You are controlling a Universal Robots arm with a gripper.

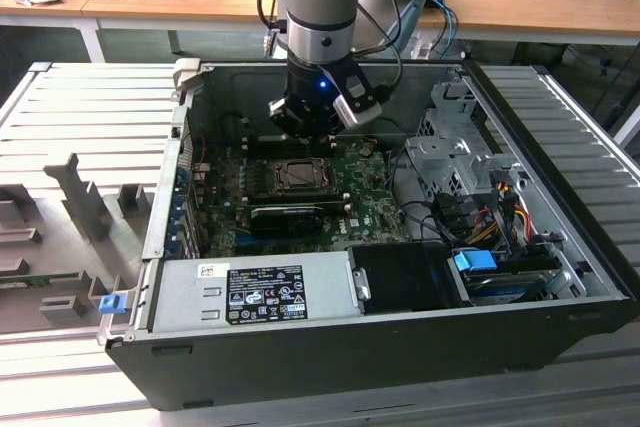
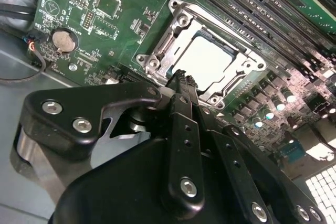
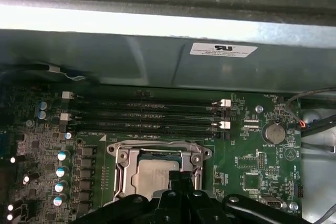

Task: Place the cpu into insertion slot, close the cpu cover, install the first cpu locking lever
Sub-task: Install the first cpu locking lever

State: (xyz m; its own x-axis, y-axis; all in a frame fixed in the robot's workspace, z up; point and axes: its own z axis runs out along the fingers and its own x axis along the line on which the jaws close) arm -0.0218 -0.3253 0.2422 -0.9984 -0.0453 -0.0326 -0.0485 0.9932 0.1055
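The cpu (image 2: pixel 210 59) lies flat in the insertion slot (image 1: pixel 296 176) on the green motherboard, its pale face showing. The silver cpu cover (image 2: pixel 181 22) is down around it, framing the chip (image 3: pixel 152 174) through its cut-out centre. My gripper (image 2: pixel 182 77) hangs just above the socket's edge, with the fingertips pressed together and nothing between them. In the first wrist view the gripper (image 3: pixel 181 178) overlaps the chip's near edge. In the exterior view the gripper (image 1: pixel 308 132) hovers inside the open computer case, at the far side of the socket.
Long black memory slots (image 3: pixel 147 114) run beside the socket. A coin battery (image 2: pixel 62 40) sits on the board. A black graphics card (image 1: pixel 285 215), the power supply (image 1: pixel 250 292) and coloured cables (image 1: pixel 480 217) crowd the case. Metal case walls (image 3: pixel 157 61) stand close.
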